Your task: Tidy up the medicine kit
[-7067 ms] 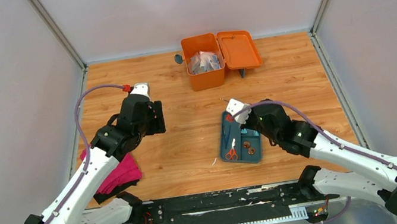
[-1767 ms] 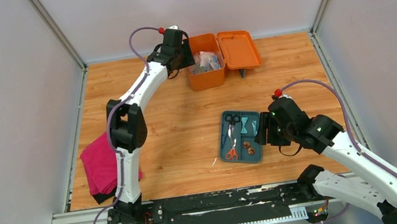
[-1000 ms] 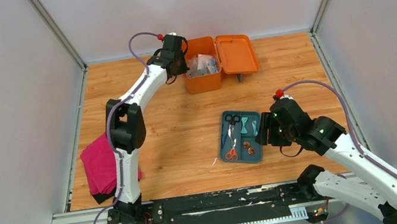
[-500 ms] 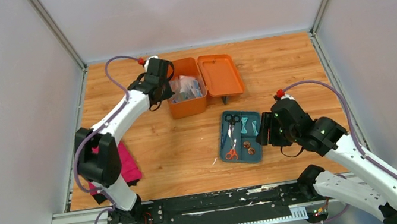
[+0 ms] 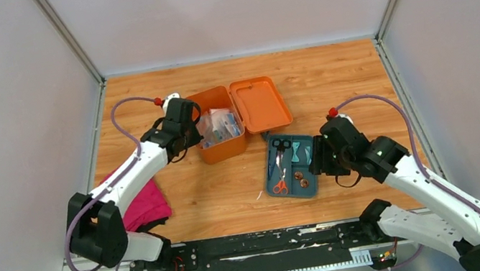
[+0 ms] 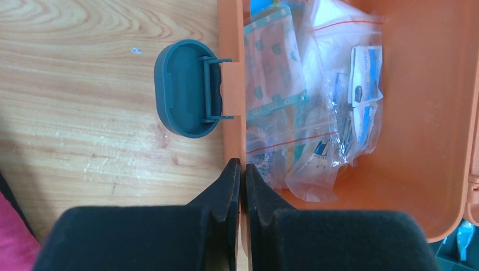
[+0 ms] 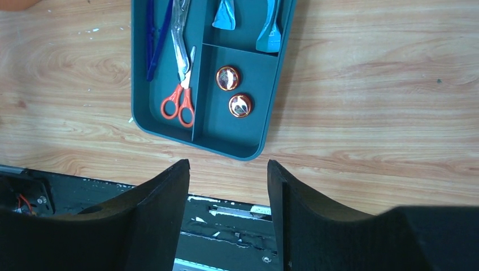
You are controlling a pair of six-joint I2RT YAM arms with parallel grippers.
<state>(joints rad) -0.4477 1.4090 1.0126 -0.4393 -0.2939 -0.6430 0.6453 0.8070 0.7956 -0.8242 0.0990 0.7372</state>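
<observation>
The medicine kit (image 5: 225,151) is a small orange box standing open mid-table, its lid (image 5: 261,103) laid back to the right. Clear bags of supplies (image 6: 316,113) fill it. My left gripper (image 5: 194,129) is at the box's left side. In the left wrist view the left gripper (image 6: 242,166) is shut on the kit's thin orange wall (image 6: 233,113), just below the grey-blue latch (image 6: 181,90). My right gripper (image 7: 229,169) stands open and empty over bare wood, just short of the near edge of a teal tray (image 7: 214,124).
The teal divided tray (image 5: 290,196) lies right of the kit, almost touching it, holding orange-handled scissors (image 7: 178,107), two copper discs (image 7: 228,78) and blue tools. A pink cloth (image 5: 142,203) lies at the near left. The black base rail (image 7: 226,226) runs along the near edge.
My left arm has dragged the open kit from the back of the table toward the near left, up beside the tray. The right arm has moved a short way and opened its gripper.
</observation>
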